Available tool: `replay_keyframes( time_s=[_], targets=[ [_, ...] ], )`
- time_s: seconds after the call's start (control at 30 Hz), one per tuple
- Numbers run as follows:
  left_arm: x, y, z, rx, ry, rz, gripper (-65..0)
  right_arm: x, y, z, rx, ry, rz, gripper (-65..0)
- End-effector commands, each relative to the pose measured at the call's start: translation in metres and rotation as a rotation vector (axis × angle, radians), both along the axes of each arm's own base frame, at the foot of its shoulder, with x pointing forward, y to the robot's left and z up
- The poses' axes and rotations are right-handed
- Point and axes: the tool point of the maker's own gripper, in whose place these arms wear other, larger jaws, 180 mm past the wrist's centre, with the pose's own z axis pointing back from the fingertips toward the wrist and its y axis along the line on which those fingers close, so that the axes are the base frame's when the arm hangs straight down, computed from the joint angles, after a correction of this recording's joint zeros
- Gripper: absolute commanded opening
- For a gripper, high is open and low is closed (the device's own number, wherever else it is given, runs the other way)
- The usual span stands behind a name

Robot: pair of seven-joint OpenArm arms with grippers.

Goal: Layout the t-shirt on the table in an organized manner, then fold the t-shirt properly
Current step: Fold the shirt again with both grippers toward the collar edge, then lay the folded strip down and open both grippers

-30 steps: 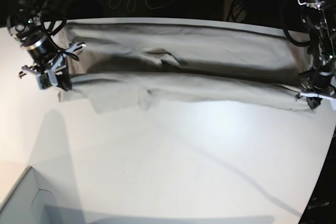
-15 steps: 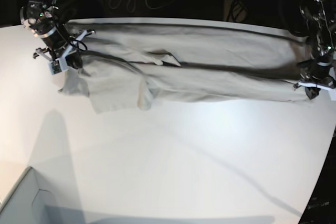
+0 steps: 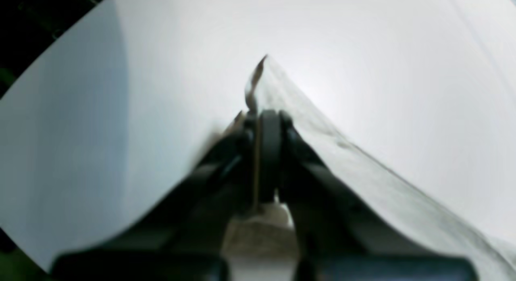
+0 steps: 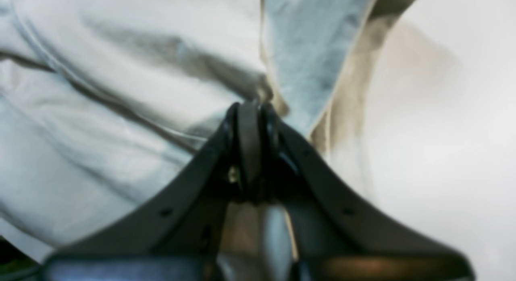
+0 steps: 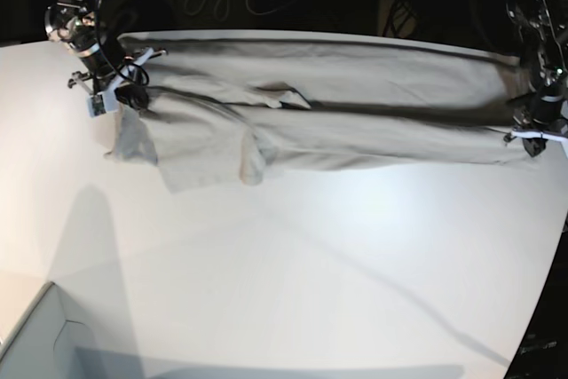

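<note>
The plain beige-grey cotton t-shirt (image 5: 337, 113) lies stretched in a long band across the far part of the large smooth white bench (image 5: 293, 255), folded lengthwise along a dark crease that runs through its middle. One short sleeve (image 5: 200, 153) spreads toward the near side at the end of the shirt on the base view's left, flat on the bench, with a small raised fold of fabric near the middle of the crease

The right gripper (image 5: 120, 95) sits at that same end, its black jaws clenched on a pinch of the t-shirt; in the right wrist view (image 4: 252, 107) bunched cloth fans out from the closed tips. The left gripper (image 5: 532, 135) is at the opposite end, near the bench's edge, likewise clamped on the shirt; the left wrist view (image 3: 264, 115) shows a thin corner of fabric sticking up past the closed tips, with a taut sheet running away to one side

A pale grey box corner (image 5: 40, 343) shows at the near left of the base view
</note>
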Motion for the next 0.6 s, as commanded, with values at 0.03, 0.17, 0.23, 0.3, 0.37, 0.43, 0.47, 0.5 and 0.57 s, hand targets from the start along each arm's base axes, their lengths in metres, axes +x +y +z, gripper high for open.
replay_keyframes(
  time_s=[0.03, 0.17, 0.23, 0.3, 0.37, 0.43, 0.47, 0.5, 0.57],
  targets=[
    [0.000, 0.011, 0.002, 0.015, -0.007, 0.014, -65.0, -0.001, -0.003, -0.003, -0.005, 0.015, 0.008, -65.0],
    [-0.010, 0.016, -0.015, -0.003, 0.036, 0.033, -65.0, 0.003, -0.006, -0.002, -0.010, 0.011, 0.007, -65.0],
    [-0.009, 0.015, -0.013, -0.001, 0.031, 0.030, -65.0, 0.003, -0.007, -0.002, -0.012, 0.011, 0.008, -65.0],
    [-0.011, 0.014, -0.008, 0.011, 0.024, 0.022, -65.0, 0.004, -0.008, -0.001, -0.014, 0.011, 0.008, -65.0],
    [-0.006, 0.010, 0.007, 0.035, -0.012, 0.004, -65.0, 0.004, -0.008, -0.001, -0.014, 0.011, 0.008, -65.0],
    [-0.005, 0.007, 0.020, 0.056, -0.035, -0.014, -65.0, 0.004, -0.007, -0.001, -0.012, 0.011, 0.008, -65.0],
    [-0.005, 0.006, 0.024, 0.064, -0.043, -0.020, -65.0, 0.003, -0.007, -0.002, -0.013, 0.014, 0.008, -65.0],
    [-0.004, 0.006, 0.026, 0.068, -0.047, -0.023, -65.0, 0.003, -0.007, -0.002, -0.013, 0.014, 0.008, -65.0],
    [-0.008, 0.005, 0.023, 0.066, -0.037, -0.022, -65.0, 0.003, -0.007, -0.002, -0.011, 0.012, 0.007, -65.0]
  ],
)
